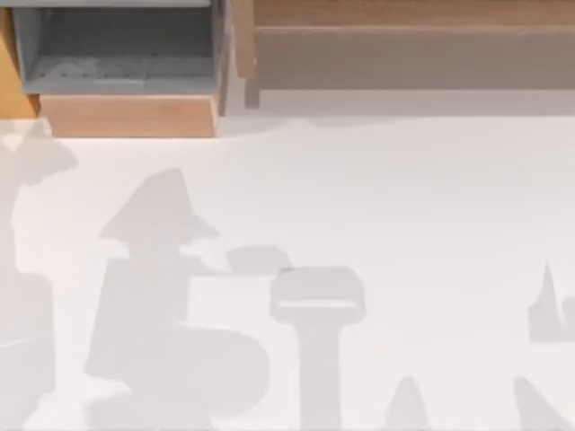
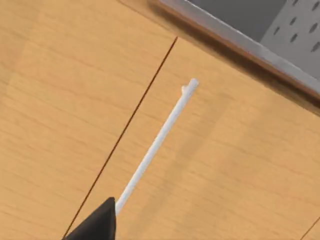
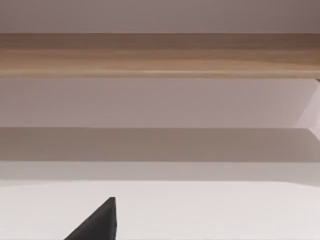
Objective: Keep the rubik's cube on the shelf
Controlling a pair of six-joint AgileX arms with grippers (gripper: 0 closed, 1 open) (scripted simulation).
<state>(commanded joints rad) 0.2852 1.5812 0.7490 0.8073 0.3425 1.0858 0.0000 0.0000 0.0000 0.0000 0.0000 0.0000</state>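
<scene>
One long, smooth wooden shelf (image 1: pixel 404 18) above matte white table (image 1: pixel 404 224); fingers' state indiscernible.

Shelf (image 1: pixel 404 56) along the counter's (image 1: pixel 404 224) far edge on the right, side post (image 1: pixel 243 45) at its left end, box compartment (image 1: pixel 121 54) just left of the post, counter stretching in front of both
</scene>
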